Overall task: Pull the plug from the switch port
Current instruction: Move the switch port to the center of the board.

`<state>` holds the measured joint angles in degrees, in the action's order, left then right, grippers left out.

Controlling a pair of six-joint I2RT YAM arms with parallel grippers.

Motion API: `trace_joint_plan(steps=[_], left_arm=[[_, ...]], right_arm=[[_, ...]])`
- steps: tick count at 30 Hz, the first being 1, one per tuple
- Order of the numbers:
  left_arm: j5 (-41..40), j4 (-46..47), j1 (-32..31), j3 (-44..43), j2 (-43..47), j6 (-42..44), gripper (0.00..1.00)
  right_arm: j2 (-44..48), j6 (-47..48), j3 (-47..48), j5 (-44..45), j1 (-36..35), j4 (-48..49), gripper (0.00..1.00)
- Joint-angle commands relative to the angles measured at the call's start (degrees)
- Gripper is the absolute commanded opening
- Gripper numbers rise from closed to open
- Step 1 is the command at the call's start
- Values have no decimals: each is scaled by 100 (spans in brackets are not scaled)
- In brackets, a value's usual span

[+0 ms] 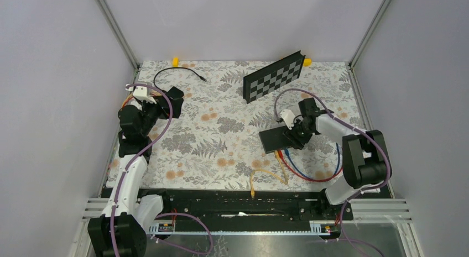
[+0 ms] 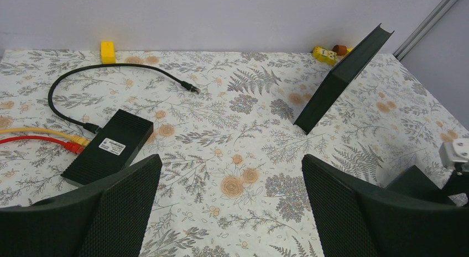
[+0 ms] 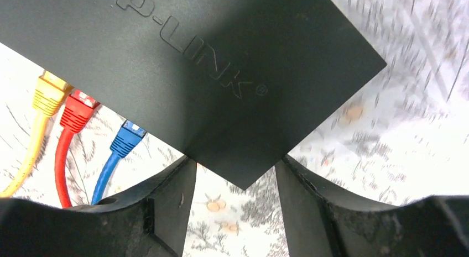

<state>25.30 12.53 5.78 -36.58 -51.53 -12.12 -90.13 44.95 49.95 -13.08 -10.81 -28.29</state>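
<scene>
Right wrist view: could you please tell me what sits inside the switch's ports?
A yellow plug, a red plug and a blue plug. Their tips and the ports are hidden by the switch itself.

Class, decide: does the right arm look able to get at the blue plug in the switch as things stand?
Probably yes: the right hand is closed on a corner of the switch, with the blue plug close beside it and uncovered.

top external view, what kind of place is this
Probably a robot lab test cell: plain grey walls on aluminium framing, a calibration checkerboard, and two arms bolted to a floral-cloth table.
</scene>
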Motion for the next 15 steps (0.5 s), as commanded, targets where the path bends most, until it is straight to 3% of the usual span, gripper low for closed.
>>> trace_joint_plan(steps=[1,9,15], left_arm=[[130,197,37,-5,-35,-58,99],[3,201,8,-58,-208,-42,99],[-326,-105,-591,-390,-673,730,99]], right_arm=[[-475,5,743,-190,-572,15,62],[-1379,-375,2037,-357,-1365,12,75],[-1079,-931,2424,-554,-1412,261,85]])
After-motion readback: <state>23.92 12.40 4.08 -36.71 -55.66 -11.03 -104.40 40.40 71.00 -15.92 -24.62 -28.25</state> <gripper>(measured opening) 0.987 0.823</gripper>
